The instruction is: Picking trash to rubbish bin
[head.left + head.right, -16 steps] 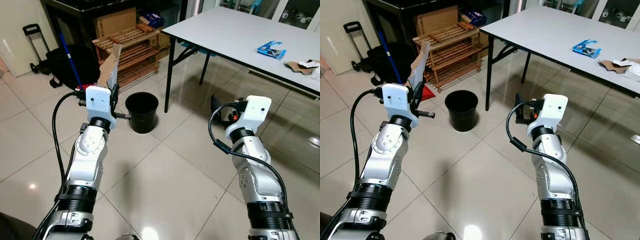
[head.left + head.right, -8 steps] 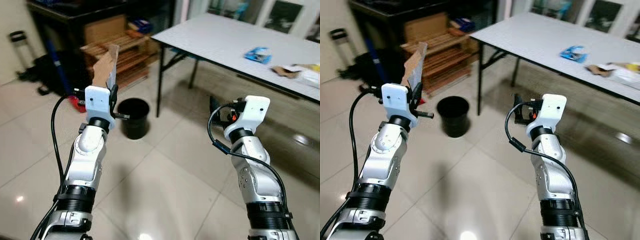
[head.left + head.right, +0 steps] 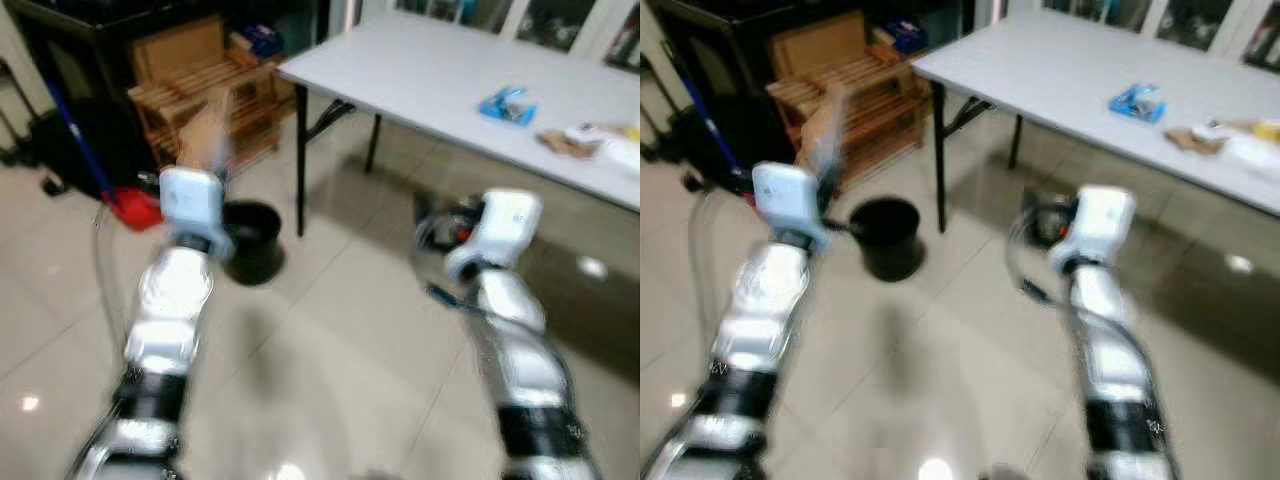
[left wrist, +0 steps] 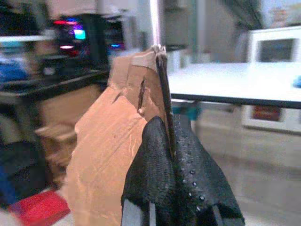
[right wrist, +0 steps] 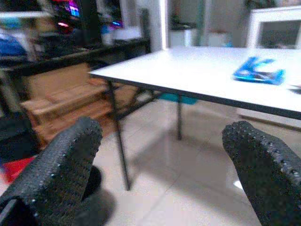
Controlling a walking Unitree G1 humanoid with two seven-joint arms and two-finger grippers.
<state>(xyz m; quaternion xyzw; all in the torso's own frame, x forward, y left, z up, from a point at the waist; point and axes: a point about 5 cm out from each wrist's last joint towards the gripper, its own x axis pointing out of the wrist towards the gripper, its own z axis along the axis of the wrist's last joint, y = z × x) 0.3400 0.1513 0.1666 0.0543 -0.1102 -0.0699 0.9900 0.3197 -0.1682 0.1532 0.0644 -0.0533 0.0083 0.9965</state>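
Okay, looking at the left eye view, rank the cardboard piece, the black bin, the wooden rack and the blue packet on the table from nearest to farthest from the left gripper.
1. Cardboard piece: clamped in the left gripper.
2. Black bin: on the floor just beyond the gripper.
3. Wooden rack: farther back, by the dark shelving.
4. Blue packet: on the white table, far to the robot's right.

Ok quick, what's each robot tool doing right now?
Left tool: closed, holding a piece of cardboard.
Right tool: open, holding nothing.

Bright indoor light, heavy motion blur
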